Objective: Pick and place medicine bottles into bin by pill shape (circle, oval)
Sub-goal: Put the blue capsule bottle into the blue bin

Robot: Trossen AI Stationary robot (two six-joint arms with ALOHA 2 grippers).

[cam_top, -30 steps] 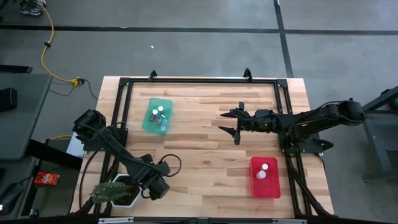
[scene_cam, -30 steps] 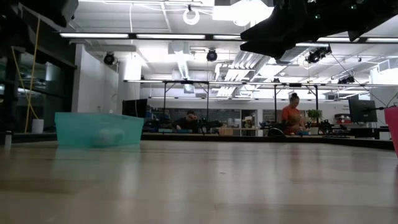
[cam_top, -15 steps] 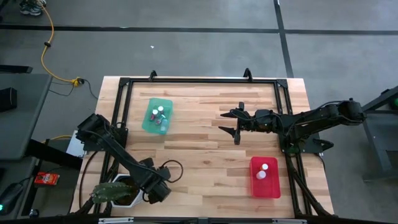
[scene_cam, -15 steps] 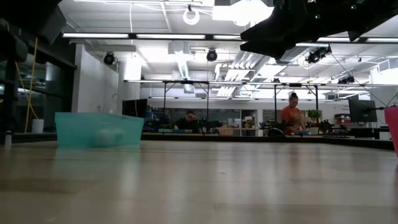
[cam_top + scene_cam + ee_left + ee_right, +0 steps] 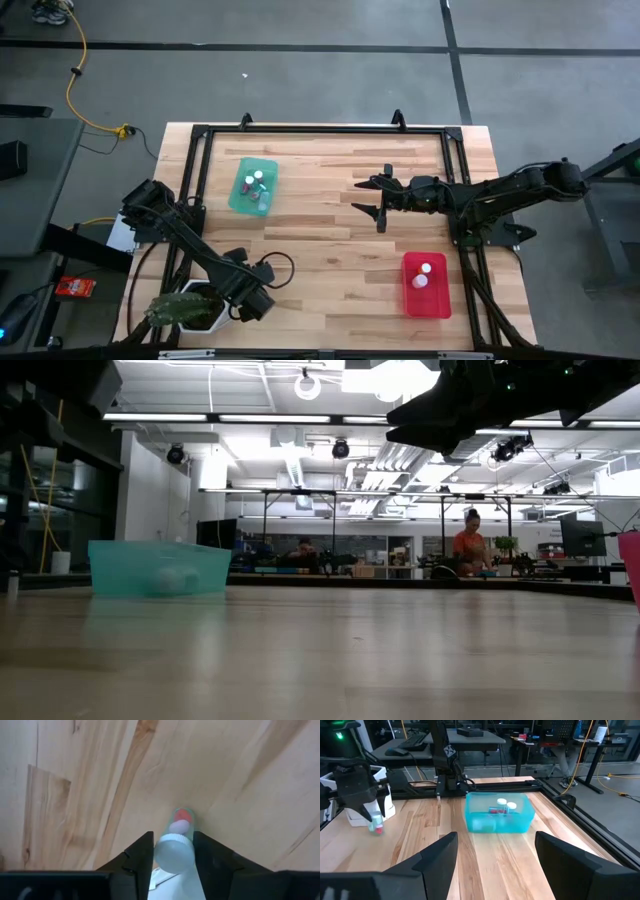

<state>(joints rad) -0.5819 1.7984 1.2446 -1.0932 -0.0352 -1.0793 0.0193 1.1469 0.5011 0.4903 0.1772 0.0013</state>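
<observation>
My left gripper (image 5: 250, 298) is at the table's near left, beside the cactus pot (image 5: 188, 310), and is shut on a small medicine bottle (image 5: 181, 820) with a white cap and pink pills. The bottle also shows in the right wrist view (image 5: 376, 826). My right gripper (image 5: 357, 196) is open and empty above the middle of the table. Several bottles lie in the teal bin (image 5: 253, 186). Two bottles stand in the red bin (image 5: 426, 285). My left gripper pinches the bottle at its white cap (image 5: 174, 854) between its two fingers (image 5: 142, 851), one on each side. The fingers come from above, pointing down. The bottle stands upright below them, cap up. I cannot tell whether its base is clear of the table.
The teal bin (image 5: 499, 815) is at the far left and the red bin is at the near right. A black frame (image 5: 200, 135) runs along the table's edges. Bare wood lies between the two bins. People sit in the room beyond the table.
My left arm has swayed a little and come back. Its gripper has stayed by the cactus pot with the bottle.
</observation>
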